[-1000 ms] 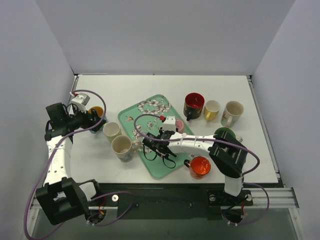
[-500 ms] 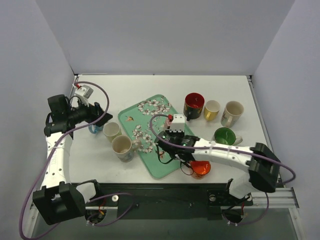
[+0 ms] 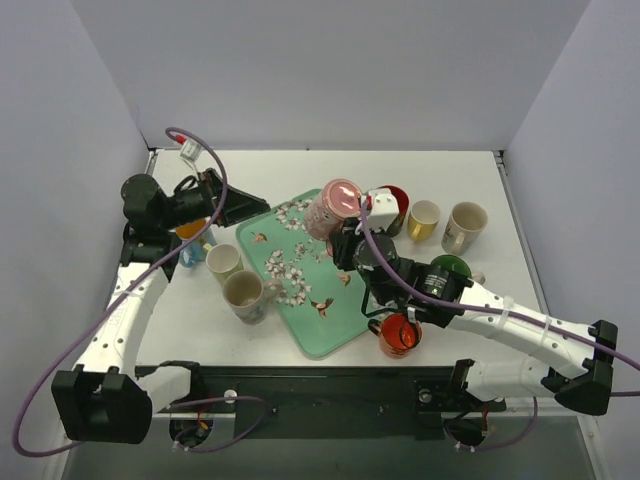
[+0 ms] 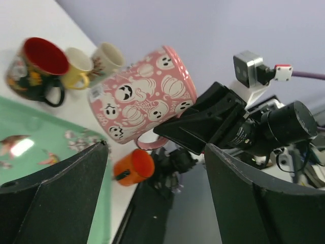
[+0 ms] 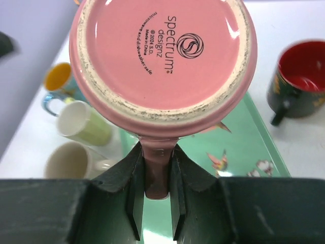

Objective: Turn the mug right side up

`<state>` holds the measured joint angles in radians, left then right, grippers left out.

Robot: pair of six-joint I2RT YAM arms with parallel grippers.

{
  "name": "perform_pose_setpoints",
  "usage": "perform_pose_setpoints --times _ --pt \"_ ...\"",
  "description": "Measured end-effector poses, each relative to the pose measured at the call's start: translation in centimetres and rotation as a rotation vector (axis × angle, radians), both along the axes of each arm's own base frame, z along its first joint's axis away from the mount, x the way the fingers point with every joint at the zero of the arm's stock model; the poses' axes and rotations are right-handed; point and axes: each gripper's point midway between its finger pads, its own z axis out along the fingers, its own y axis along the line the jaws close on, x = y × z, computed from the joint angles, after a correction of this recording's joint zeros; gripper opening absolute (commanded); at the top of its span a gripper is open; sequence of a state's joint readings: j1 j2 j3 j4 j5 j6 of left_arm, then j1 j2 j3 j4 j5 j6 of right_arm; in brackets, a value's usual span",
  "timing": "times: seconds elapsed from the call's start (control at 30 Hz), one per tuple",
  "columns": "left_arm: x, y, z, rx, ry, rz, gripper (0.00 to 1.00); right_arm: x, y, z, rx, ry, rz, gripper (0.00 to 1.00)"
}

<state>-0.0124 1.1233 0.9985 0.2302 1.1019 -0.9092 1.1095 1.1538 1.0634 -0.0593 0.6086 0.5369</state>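
Note:
The pink ghost-patterned mug hangs in the air above the far end of the green tray. It is tilted, with its pink base turned upward. My right gripper is shut on its handle. In the right wrist view the base of the mug fills the top, and the handle is pinched by the right gripper. My left gripper is raised just left of the mug and open. In the left wrist view the mug lies beyond the empty left gripper.
A red-and-black mug, a yellow mug and a cream mug stand at the back right. A green mug and an orange mug sit right of the tray. Two pale mugs and a blue mug stand on its left.
My right gripper closed on the pink mug's handle and lifted the mug off the tray, up and toward the back. My left arm rose and swung right toward it, still open.

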Motion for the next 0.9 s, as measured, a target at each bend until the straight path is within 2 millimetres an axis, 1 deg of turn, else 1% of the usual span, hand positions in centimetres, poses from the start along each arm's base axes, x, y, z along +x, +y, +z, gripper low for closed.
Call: perform_pose_setpoints --times 0.03,0.1,0.17,0.27,0.33,0.4,0.47,0.53,0.57,0.6,0.67,0.7,0.77,0.8,0.83,0.87,0.9 --pt "-0.9 -1.4 0.8 -0.029 0.011 -0.051 0.88 -0.1 0.6 1.4 0.010 -0.019 0.024 0.00" --pt "-2.0 -2.9 1.8 -0.071 0.031 -0.113 0.88 -0.4 1.8 4.1 0.045 -0.057 0.071 0.00" --pt "-2.4 -3.6 2.6 -0.109 0.050 -0.144 0.88 -0.8 3.0 6.9 0.092 -0.101 0.114 0.00" --pt "-2.2 -3.7 3.0 -0.150 0.089 -0.150 0.88 -1.3 3.9 9.8 0.142 -0.148 0.156 0.00" --pt "-2.0 -3.7 3.1 -0.169 0.118 -0.147 0.89 -1.4 4.2 10.7 0.164 -0.168 0.171 0.00" --pt "-2.0 -3.9 3.2 -0.186 0.140 -0.152 0.89 -1.5 4.5 11.0 0.168 -0.173 0.183 0.00" --pt "-2.2 -4.3 3.7 -0.210 0.156 -0.169 0.86 -1.5 5.1 10.9 0.166 -0.170 0.198 0.00" --pt "-2.8 -4.7 4.4 -0.244 0.169 -0.194 0.79 -1.4 5.8 10.8 0.164 -0.164 0.217 0.00" --pt "-3.1 -4.9 4.8 -0.268 0.170 -0.210 0.71 -1.4 6.4 10.6 0.165 -0.160 0.231 0.00" --pt "-3.6 -5.0 5.1 -0.289 0.176 -0.227 0.68 -1.5 6.8 10.4 0.166 -0.157 0.242 0.00" --pt "-3.9 -5.0 5.3 -0.330 0.206 -0.241 0.55 -1.5 7.4 10.7 0.194 -0.153 0.256 0.00" --pt "-3.9 -5.0 5.5 -0.347 0.216 -0.248 0.53 -1.5 7.6 11.0 0.208 -0.153 0.265 0.00" --pt "-4.1 -4.9 6.2 -0.375 0.205 -0.252 0.43 -1.5 7.8 11.5 0.245 -0.141 0.270 0.00" --pt "-4.1 -4.8 6.7 -0.392 0.193 -0.250 0.29 -1.4 7.8 11.9 0.265 -0.139 0.272 0.00" --pt "-4.2 -4.6 7.3 -0.415 0.178 -0.248 0.23 -1.4 7.9 12.3 0.287 -0.134 0.273 0.00" --pt "-4.4 -4.4 7.9 -0.436 0.161 -0.248 0.08 -1.2 8.0 12.5 0.311 -0.126 0.272 0.00" --pt "-4.6 -4.3 8.5 -0.456 0.134 -0.250 0.00 -1.0 8.0 12.6 0.335 -0.112 0.268 0.00"
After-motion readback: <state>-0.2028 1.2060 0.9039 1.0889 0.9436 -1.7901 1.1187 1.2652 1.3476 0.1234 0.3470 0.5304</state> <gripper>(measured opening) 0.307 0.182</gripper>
